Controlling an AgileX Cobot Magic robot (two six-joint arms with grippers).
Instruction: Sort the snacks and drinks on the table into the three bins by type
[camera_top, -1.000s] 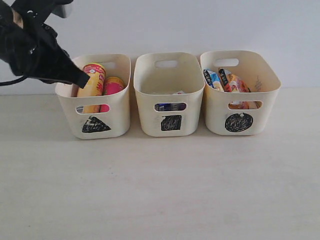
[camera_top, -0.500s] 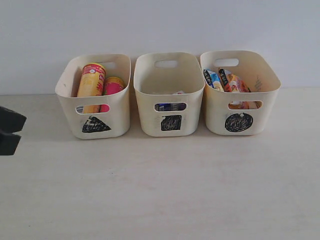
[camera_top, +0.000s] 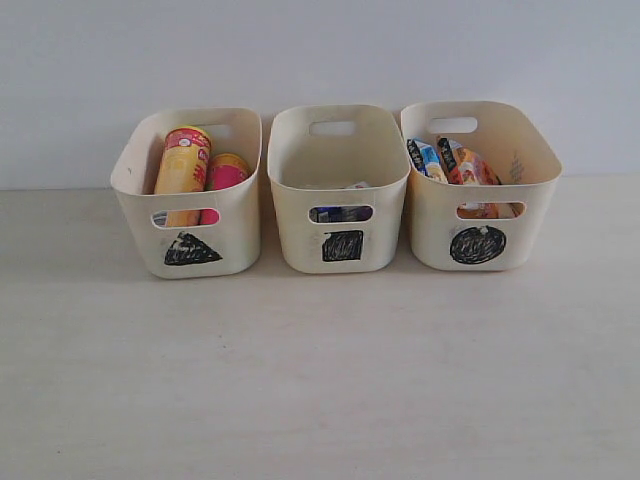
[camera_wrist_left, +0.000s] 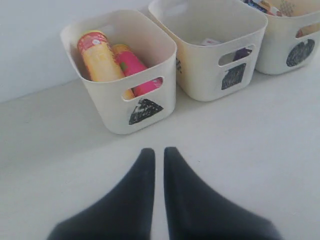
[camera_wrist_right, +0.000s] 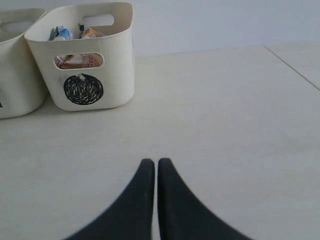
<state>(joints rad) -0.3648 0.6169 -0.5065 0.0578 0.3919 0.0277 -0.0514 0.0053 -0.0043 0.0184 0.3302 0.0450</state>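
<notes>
Looking across the desk (camera_top: 320, 380) from the exterior view, I take the square bin (camera_top: 300, 235) as my marker, the middle tub of three in a row. Just beside it, on my left arm's side, stands the triangle bin (camera_top: 240, 215). The yellow chip tube (camera_top: 183, 165) leans in it, top above the rim, and the pink chip tube (camera_top: 226, 170) is tucked against it on the side nearer the square bin.

Just beside the square bin on my right arm's side, that's the circle bin (camera_top: 530, 215). It holds the blue bag (camera_top: 428, 160) against the wall nearest the square bin and the orange-white bag (camera_top: 470, 168) touching it on the far side.

Inside the square bin itself things sit low. The small purple carton (camera_top: 345, 214) shows through the handle slot, and a pale corner of the milk carton (camera_top: 358, 185) peeks just above it. More than that I cannot make out.

On the left wrist view, the left end effector (camera_wrist_left: 159, 150) hangs over bare desk, out in front of the triangle bin and further from the square bin. Its jaws are drawn together to a thin slit, nothing between them.

On the right wrist view, the right end effector (camera_wrist_right: 155, 161) is well apart from the square bin, out past the circle bin. Its jaws are all but touching, gripping nothing.
</notes>
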